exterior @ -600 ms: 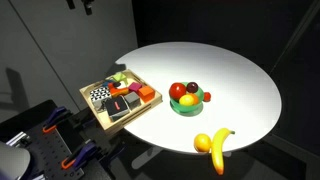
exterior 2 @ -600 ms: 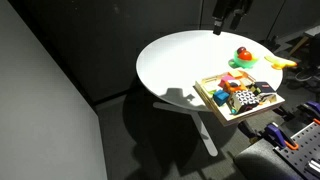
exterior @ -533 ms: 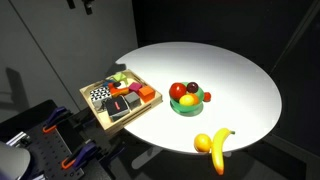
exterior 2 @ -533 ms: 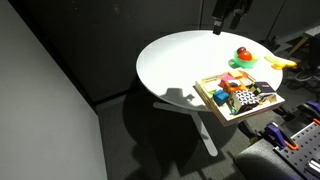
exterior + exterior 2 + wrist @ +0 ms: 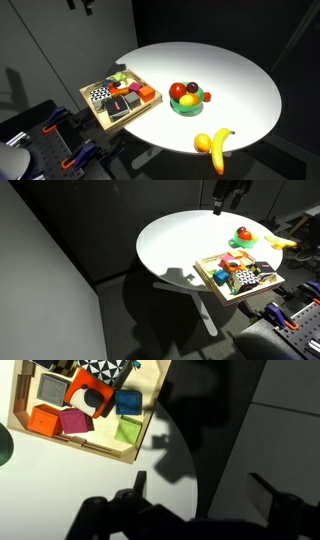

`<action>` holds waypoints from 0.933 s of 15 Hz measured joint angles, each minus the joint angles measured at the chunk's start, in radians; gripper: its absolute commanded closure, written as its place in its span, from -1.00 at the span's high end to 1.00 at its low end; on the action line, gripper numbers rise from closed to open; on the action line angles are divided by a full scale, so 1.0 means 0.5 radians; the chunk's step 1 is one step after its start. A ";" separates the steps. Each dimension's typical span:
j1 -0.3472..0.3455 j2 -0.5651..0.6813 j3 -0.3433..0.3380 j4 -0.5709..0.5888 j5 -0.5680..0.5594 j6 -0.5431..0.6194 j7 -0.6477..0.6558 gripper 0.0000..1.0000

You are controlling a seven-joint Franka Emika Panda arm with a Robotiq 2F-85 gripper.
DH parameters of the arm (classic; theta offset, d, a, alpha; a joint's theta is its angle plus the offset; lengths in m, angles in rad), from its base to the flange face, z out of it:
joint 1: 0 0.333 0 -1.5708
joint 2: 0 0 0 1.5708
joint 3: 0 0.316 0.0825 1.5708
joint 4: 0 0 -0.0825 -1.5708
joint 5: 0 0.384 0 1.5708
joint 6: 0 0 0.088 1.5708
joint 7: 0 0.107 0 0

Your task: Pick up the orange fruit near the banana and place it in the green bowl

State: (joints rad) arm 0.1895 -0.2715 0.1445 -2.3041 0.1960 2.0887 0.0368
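The orange fruit [image 5: 203, 142] lies at the near edge of the round white table [image 5: 230, 75], touching the banana [image 5: 221, 148]. The green bowl [image 5: 188, 105] stands mid-table and holds a red fruit, a dark fruit and a yellow fruit. In an exterior view the bowl [image 5: 241, 241] and banana [image 5: 277, 242] lie at the far right. My gripper [image 5: 225, 195] hangs high above the table's far side, far from the fruit. In the wrist view its fingers [image 5: 200, 490] are dark, wide apart and empty. The fruit and banana are out of the wrist view.
A wooden tray of coloured blocks [image 5: 98, 113] sits at the table's edge; it shows in the wrist view [image 5: 100, 448] and in an exterior view [image 5: 212, 279]. Dark clamps and equipment [image 5: 55, 140] stand below the table.
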 measured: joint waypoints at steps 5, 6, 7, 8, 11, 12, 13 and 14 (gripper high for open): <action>-0.065 0.009 -0.007 0.000 -0.082 -0.008 0.000 1.00; -0.086 0.009 -0.012 0.000 -0.115 -0.009 0.000 1.00; -0.108 0.009 -0.019 0.000 -0.152 -0.009 0.001 1.00; -0.131 0.009 -0.027 0.000 -0.189 -0.009 0.001 1.00; -0.200 0.009 -0.058 0.000 -0.309 -0.012 0.002 1.00; -0.223 0.009 -0.074 0.000 -0.348 -0.015 0.002 1.00; -0.244 0.009 -0.092 0.000 -0.382 -0.016 0.002 1.00; -0.267 0.010 -0.112 0.000 -0.410 -0.016 0.002 1.00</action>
State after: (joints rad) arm 0.0558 -0.2665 0.0883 -2.3043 -0.0090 2.0805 0.0376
